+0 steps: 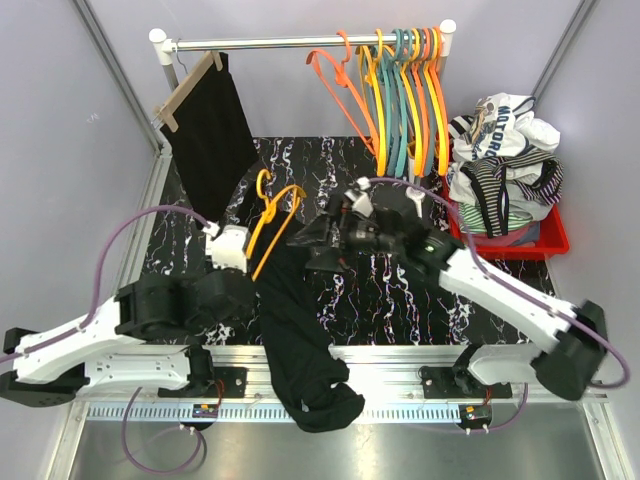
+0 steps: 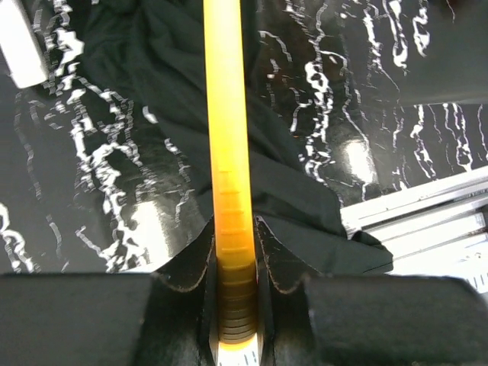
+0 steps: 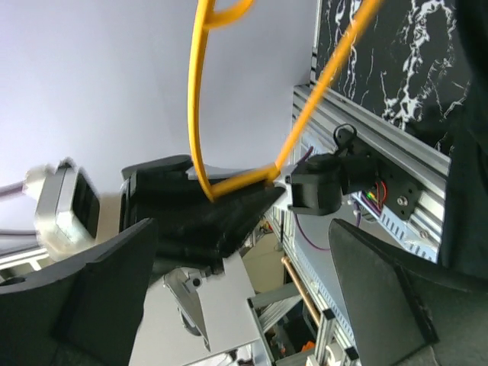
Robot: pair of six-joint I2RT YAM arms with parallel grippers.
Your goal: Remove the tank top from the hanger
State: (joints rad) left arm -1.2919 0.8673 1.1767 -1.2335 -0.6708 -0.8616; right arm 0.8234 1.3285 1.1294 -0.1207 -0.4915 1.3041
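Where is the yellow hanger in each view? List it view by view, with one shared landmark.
Top external: yellow hanger left of centre, held by the left gripper.
Left wrist: yellow hanger runs down the centre, clamped at the bottom.
Right wrist: yellow hanger top centre.
Shared landmark: marbled tabletop.

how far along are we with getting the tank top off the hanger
Nearly done. Done: the black tank top lies on the table, draped over its front edge, apparently free of the yellow hanger. In hand: the left gripper is shut on the hanger; the right gripper is open. Left: perhaps setting the hanger down.
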